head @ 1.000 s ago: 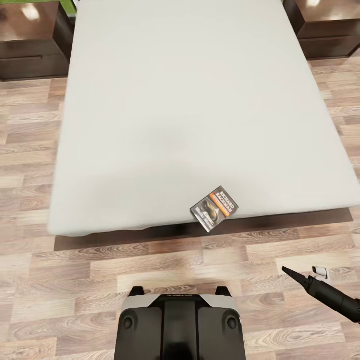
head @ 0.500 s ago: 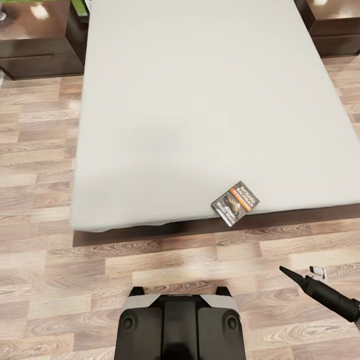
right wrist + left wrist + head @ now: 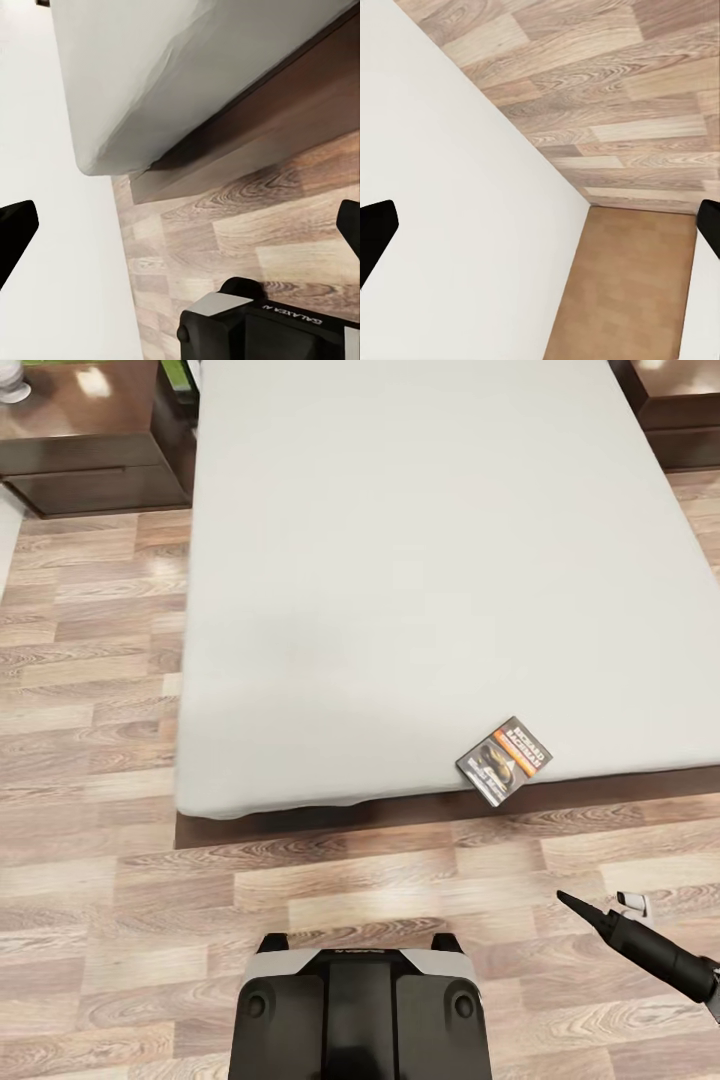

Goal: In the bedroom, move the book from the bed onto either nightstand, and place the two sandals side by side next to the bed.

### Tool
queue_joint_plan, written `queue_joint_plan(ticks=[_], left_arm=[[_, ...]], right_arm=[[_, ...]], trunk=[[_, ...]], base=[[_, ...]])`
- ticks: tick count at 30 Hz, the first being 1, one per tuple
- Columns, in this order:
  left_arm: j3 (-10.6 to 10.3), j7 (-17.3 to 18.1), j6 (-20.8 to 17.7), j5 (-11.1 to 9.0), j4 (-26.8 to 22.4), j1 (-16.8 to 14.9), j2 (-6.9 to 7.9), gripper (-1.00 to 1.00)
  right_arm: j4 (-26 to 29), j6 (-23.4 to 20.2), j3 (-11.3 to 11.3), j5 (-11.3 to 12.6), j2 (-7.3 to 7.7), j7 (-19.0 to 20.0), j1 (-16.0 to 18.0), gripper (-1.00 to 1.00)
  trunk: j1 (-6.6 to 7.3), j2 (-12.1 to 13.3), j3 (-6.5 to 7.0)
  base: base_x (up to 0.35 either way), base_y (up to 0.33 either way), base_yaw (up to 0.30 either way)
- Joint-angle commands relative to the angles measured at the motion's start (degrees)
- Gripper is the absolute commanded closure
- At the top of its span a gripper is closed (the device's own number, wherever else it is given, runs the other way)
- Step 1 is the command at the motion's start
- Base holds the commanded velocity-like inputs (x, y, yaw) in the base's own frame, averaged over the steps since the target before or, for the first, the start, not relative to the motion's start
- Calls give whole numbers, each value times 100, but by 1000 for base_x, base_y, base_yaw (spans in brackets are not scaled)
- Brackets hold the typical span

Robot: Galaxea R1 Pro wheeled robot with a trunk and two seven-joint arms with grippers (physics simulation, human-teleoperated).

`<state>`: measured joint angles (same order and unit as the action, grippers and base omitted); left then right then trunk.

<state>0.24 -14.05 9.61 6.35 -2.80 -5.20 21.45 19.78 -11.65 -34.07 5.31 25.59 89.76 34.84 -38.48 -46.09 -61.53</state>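
Right wrist view has two dark fingertips [image 3: 16, 225] at opposite edges, spread wide with nothing between them; left fingertips [image 3: 375, 229] sit likewise apart over floor. Head view: right gripper [image 3: 600, 922] hangs above planks, near the book [image 3: 505, 759] on the bed [image 3: 420, 560] by its foot edge. Nightstand [image 3: 90, 435] flanks the headboard end.
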Motion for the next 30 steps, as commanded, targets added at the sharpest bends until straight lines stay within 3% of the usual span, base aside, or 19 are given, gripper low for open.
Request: queue_joint_plan(ticks=[1, 14, 30], left_arm=[[5, -28, 13, 60, 8, -2, 0, -100], [5, -30, 14, 60, 8, 1, 0, -100], [3, -35, 4, 67, 8, 2, 0, -100]], right_arm=[[-2, -61, -16, -4, -15, 24, 20, -100], [-18, -65, -25, -2, -254, 24, 307, -100], [-39, -65, -51, 4, -304, 24, 415, -100]], trunk=[[-1, -4, -2], [-1, -4, -2], [-1, -4, -2]], base=[[-8, 114, 0], [-3, 45, 0], [0, 4, 0]])
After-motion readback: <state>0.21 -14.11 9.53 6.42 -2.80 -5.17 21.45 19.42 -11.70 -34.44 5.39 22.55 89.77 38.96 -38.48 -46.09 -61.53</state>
